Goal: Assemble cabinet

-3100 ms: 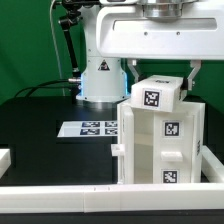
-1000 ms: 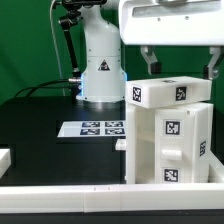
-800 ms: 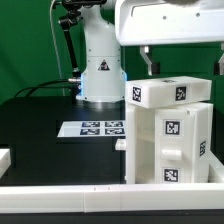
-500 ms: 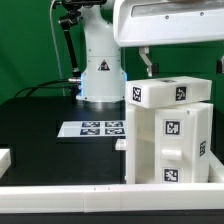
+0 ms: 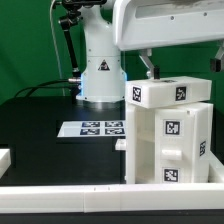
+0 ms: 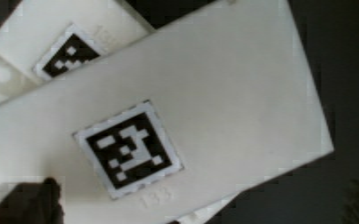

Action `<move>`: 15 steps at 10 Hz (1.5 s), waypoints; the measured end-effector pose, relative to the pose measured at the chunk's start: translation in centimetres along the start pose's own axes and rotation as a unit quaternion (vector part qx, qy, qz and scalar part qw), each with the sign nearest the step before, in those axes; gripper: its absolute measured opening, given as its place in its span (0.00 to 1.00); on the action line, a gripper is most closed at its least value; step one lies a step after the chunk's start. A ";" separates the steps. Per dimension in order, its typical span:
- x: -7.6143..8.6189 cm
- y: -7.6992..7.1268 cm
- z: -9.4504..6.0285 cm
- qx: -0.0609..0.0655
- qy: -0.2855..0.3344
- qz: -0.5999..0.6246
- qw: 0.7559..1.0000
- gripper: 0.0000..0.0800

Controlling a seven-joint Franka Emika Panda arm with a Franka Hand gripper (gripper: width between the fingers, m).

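The cabinet is a tall white box with tags on its faces, standing at the exterior view's right. A white top piece with two tags lies on it. My gripper hangs right above that top piece, jaws spread wide and holding nothing. One finger shows over the top's far edge, the other at the frame's right border. In the wrist view the tagged white top fills the picture, with one dark fingertip over it.
The marker board lies flat on the black table to the exterior view's left of the cabinet. The robot base stands behind it. A white rail runs along the front edge, with a white part at far left.
Earlier my gripper was shut on the top piece over the cabinet. Since then it has let go, and over the last second the hand has risen slightly. The cabinet now stands slightly farther right than earlier.
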State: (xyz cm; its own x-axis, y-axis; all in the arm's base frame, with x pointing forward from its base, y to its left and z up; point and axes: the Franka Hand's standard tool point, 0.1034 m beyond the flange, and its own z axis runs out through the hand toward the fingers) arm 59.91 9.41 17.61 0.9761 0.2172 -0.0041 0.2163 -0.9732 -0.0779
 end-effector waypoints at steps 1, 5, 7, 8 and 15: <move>0.0 0.0 0.0 -0.001 0.000 -0.064 0.998 1.00; 0.0 0.0 0.0 -0.002 -0.002 -0.286 0.958 1.00; 0.0 0.1 0.0 -0.005 0.001 -0.344 0.939 1.00; 0.0 0.2 0.0 -0.005 0.000 -0.364 0.931 1.00; -0.4 1.5 0.5 -0.025 -0.034 -0.637 0.770 1.00</move>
State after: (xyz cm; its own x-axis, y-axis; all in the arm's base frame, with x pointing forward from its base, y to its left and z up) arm 59.83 7.86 16.96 -0.0316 0.9995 -0.0076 0.9992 0.0314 -0.0231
